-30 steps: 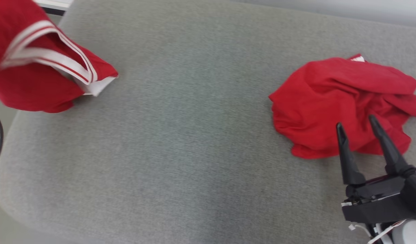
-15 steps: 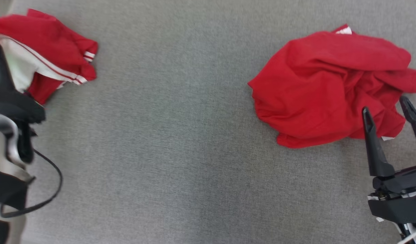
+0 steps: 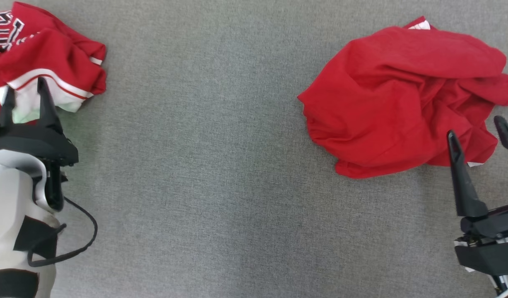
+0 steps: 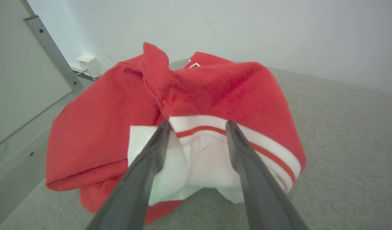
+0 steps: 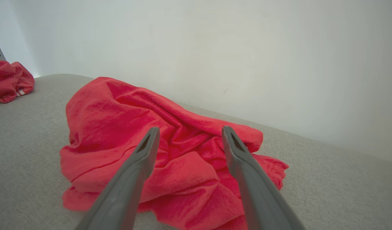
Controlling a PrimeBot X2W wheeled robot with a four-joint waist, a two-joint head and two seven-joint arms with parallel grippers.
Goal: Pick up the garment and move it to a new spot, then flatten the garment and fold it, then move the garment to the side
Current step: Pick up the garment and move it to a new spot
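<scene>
Fingers apart and gripping nothing, the left pincer (image 3: 25,101) frames the white hem of the trimmed garment (image 3: 59,54) at the surface's (image 3: 220,165) far left. The right pincer (image 3: 475,127), likewise spread, hovers over the near edge of the plain garment (image 3: 394,95), well apart. Pale wall (image 5: 247,48) rises behind.

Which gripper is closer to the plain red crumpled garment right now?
Right. The right gripper sits at the near edge of the plain red garment; the left gripper is far across the grey surface, at the striped garment.
</scene>
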